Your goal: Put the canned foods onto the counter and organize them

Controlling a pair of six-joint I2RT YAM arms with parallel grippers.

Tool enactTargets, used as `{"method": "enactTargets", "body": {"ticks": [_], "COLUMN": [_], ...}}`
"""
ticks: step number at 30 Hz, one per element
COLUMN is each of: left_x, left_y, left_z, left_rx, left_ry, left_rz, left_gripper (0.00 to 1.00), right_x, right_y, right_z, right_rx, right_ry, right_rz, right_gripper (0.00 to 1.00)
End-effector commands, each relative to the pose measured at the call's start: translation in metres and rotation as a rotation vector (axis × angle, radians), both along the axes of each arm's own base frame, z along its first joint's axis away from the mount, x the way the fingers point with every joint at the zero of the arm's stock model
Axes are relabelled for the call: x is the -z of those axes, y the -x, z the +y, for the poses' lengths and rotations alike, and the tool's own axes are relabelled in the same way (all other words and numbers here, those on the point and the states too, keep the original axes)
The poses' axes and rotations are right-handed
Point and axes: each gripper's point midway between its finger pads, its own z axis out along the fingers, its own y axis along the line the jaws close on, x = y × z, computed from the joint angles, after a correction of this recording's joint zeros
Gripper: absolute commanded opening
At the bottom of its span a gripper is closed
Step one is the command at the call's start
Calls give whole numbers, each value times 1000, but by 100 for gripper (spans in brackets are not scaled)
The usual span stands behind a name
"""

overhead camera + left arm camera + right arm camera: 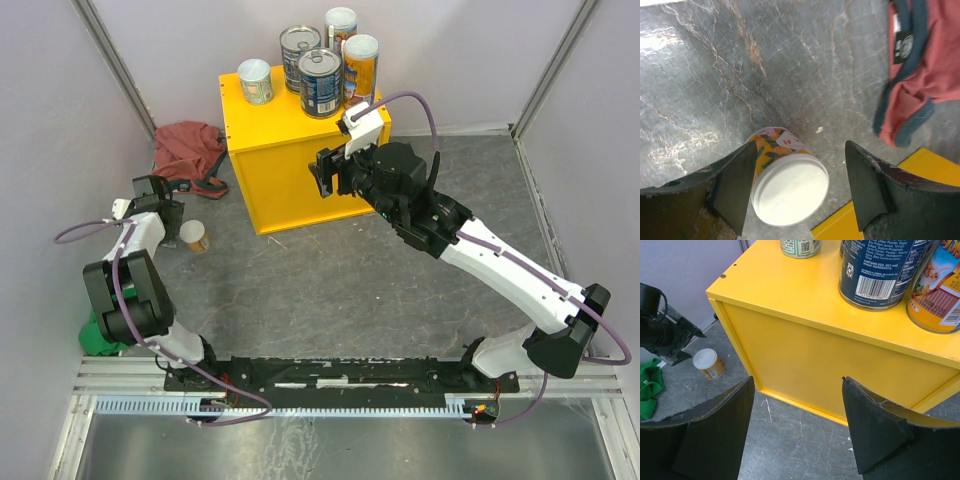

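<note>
White-lidded and short, the one can [787, 187] not yet on the counter stands upright on the tabletop toward its left edge, long axis vertical and lid up, off the near left corner of the counter [270, 170]. The left gripper [800, 150] hangs beside it, on its left, with its fingers not yet around it. The jaws stand partly apart and clamp nothing. The can sits close against the finger on the left of the wrist view, though whether they touch I cannot tell, and bare tabletop shows between it and the other finger. This arm is plainly the nearer one, and I judge that closing across the round side would catch the can off-centre unless the wrist shifts a little toward it first. Further in, the right gripper [797, 382] faces the counter's yellow front, its fingers spread wide and empty, well apart from the loose can. Farthest, five cans [320, 82] stand upright on the counter's flat top, grouped toward its far edge.
</note>
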Motion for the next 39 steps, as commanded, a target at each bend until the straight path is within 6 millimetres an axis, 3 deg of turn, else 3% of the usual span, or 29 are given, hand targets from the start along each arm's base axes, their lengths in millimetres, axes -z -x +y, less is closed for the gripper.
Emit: {"method": "enactTargets", "body": {"ticks": [1, 11, 20, 30, 39], "left_x": [-5, 21, 35, 38, 38], "left_y": [-27, -27, -3, 21, 37], "left_z": [-5, -30, -56, -88, -141], "left_rx": [179, 393, 471, 563, 700], "left_ry": [-9, 62, 131, 135, 129], "left_rz": [-41, 17, 16, 24, 18], "left_gripper": [77, 76, 66, 62, 61], "right_x": [-17, -16, -15, -5, 38], "right_y": [1, -1, 2, 4, 10], "right_z": [0, 1, -2, -3, 0], "right_rx": [0, 6, 8, 1, -17], "right_ry": [-32, -32, -40, -34, 22], "right_rz": [-53, -46, -36, -12, 71], "right_gripper": [79, 79, 78, 78, 78]}}
